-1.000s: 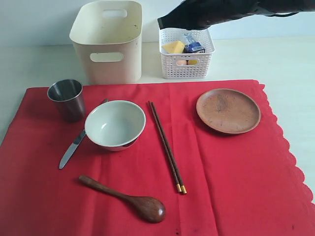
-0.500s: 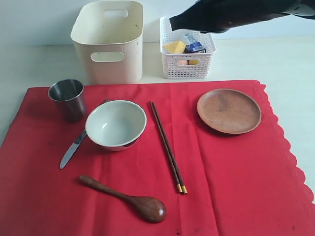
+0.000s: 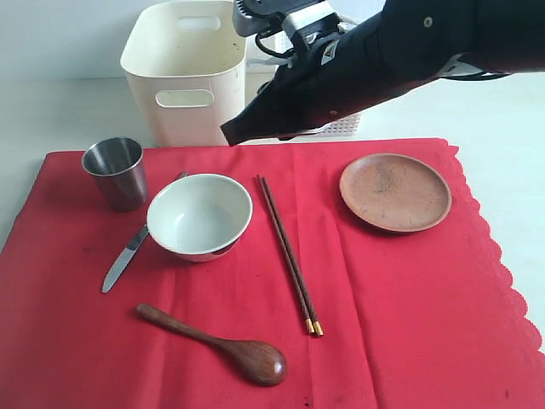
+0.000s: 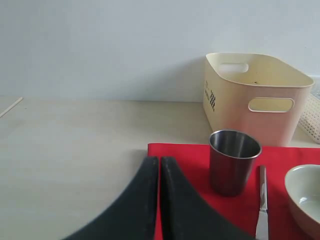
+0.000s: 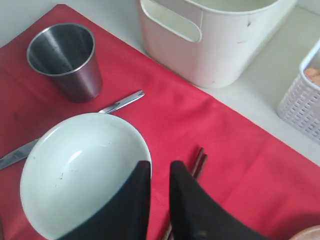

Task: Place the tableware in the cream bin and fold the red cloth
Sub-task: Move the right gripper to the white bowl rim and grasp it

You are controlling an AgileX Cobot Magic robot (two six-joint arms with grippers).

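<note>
- R pincer (image 5: 159,167): fingers are standing a narrow slit apart, gripping nothing.
- Below it: the pincer is hanging above the cloth over the gap between the white bowl (image 5: 75,170) and the far ends of the chopsticks (image 3: 289,256). The bowl rim is just to one side, the sticks just to the other.
- Chopsticks: lying as a pair, touching, with the long axis running far-to-near across the cloth and the gold tips at the near end.
- Judgement: either item is lying within easy reach of the R arm. Which is the target, cannot tell.
- L pincer (image 4: 159,165): fingers are pressing together, empty, off the cloth, in line with its far-left corner. The steel cup (image 3: 115,173) is upright just ahead, so the L arm is nearer the cup and knife (image 3: 126,256).
- Other tableware: the wooden spoon (image 3: 221,345) is lying near the front, and the brown plate (image 3: 395,192) is sitting well to the right.
- Cream bin (image 3: 187,106): standing beyond the cloth's far edge, with no tableware showing inside.
- White basket (image 5: 305,107): standing beside the bin, mostly hidden by the R arm. Contents are not readable.
- Red cloth (image 3: 409,298): lying flat and unfolded under all the tableware.
</note>
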